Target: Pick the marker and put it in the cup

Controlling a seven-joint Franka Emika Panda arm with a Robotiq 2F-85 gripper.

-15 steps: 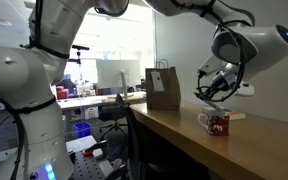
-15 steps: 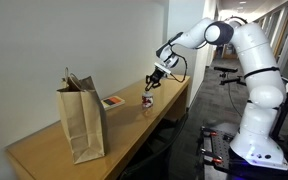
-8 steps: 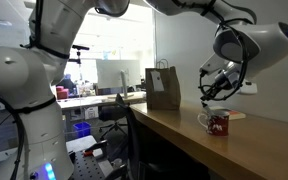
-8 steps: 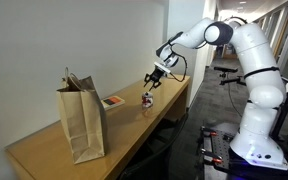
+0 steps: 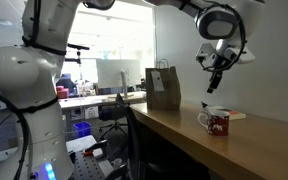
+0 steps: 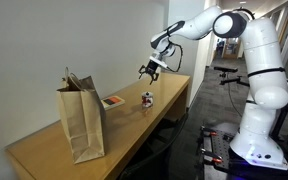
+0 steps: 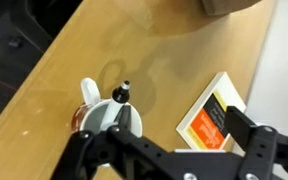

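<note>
The white cup (image 7: 96, 117) with a red pattern stands on the wooden table (image 7: 64, 70), and it shows in both exterior views (image 5: 216, 122) (image 6: 147, 99). The marker (image 7: 121, 96) stands inside it, its dark tip poking up over the rim. My gripper (image 7: 182, 121) hangs well above the cup, open, with nothing between its fingers. In both exterior views the gripper (image 5: 212, 88) (image 6: 149, 70) is clear of the cup and touches nothing.
A tall brown paper bag (image 6: 82, 122) (image 5: 163, 88) stands further along the table. An orange and white booklet (image 7: 212, 112) (image 6: 112, 102) lies flat beside the cup, near the wall. The table's front edge (image 7: 29, 95) drops off towards the floor.
The gripper went from shut to open just over the cup, leaving the marker in it, then rose well above the cup. The cup has not moved.
</note>
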